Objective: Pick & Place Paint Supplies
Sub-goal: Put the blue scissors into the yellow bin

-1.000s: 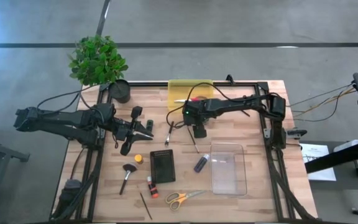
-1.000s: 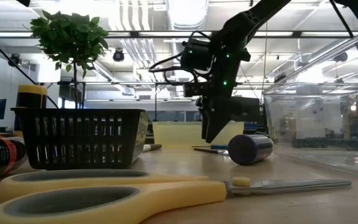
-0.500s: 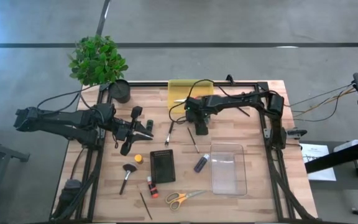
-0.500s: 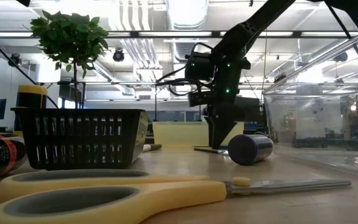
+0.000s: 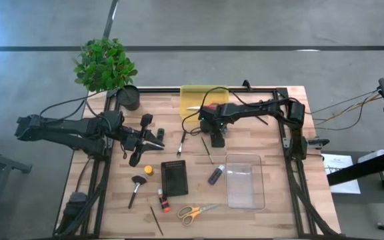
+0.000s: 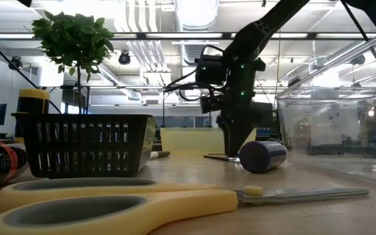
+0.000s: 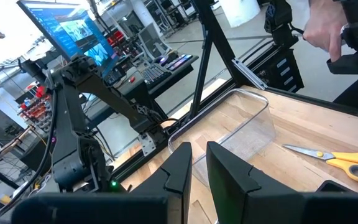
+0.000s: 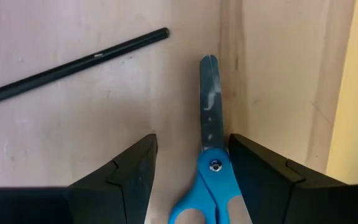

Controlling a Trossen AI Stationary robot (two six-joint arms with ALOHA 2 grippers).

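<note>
Table (image 5: 272,200), right gripper (image 8: 188,165) astride blue scissors (image 8: 209,149)

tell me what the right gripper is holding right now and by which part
Nothing yet. The right gripper is open, its fingers either side of the blue scissors near the pivot, not closed on them.

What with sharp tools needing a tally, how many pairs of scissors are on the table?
2. Yellow-handled scissors lie near the table edge beside the black basket; blue-handled scissors lie between the right gripper's open fingers by the yellow bin. Arms may hide more.
</note>
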